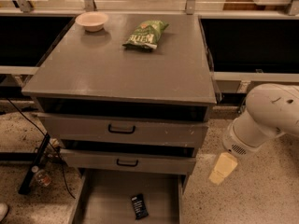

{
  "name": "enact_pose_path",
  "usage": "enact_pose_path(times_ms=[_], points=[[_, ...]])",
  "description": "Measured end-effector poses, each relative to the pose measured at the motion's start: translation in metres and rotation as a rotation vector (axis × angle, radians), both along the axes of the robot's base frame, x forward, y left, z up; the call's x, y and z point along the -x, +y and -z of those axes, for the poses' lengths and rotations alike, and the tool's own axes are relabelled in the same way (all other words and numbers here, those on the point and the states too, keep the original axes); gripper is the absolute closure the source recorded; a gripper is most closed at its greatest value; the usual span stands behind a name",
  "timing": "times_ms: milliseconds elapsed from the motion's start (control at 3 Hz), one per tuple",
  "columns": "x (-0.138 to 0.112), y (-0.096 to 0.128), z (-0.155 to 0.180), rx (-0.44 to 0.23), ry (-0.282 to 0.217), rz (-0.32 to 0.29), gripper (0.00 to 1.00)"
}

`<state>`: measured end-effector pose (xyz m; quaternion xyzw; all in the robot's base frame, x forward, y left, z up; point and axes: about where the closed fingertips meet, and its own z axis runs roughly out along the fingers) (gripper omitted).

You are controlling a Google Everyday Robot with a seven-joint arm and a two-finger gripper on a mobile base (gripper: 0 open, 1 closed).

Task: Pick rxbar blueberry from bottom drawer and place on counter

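Note:
The rxbar blueberry (pixel 138 206), a small dark bar with pale lettering, lies flat on the floor of the pulled-out bottom drawer (pixel 105 195), near its front middle. The grey counter (pixel 117 69) tops the cabinet above it. My gripper (pixel 220 174), cream-coloured at the end of a white arm, hangs to the right of the cabinet at the height of the middle drawer. It points down and left, well apart from the bar, and touches nothing.
A green chip bag (pixel 145 34) and a pale bowl (pixel 91 20) sit at the back of the counter. The two upper drawers (pixel 121 129) with black handles stand slightly ajar. Cables and a black stand leg (pixel 35 164) lie on the floor at left.

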<state>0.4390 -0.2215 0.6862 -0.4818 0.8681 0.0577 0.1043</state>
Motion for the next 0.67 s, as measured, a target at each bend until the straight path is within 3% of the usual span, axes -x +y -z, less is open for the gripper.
enact_pose_path(times_ms=[333,667], points=[[0.0225,-0.0118,0.0261,-0.051,0.051,-0.002,0.0],[0.0225,-0.0118,0.0262,-0.051,0.051,-0.003,0.0]])
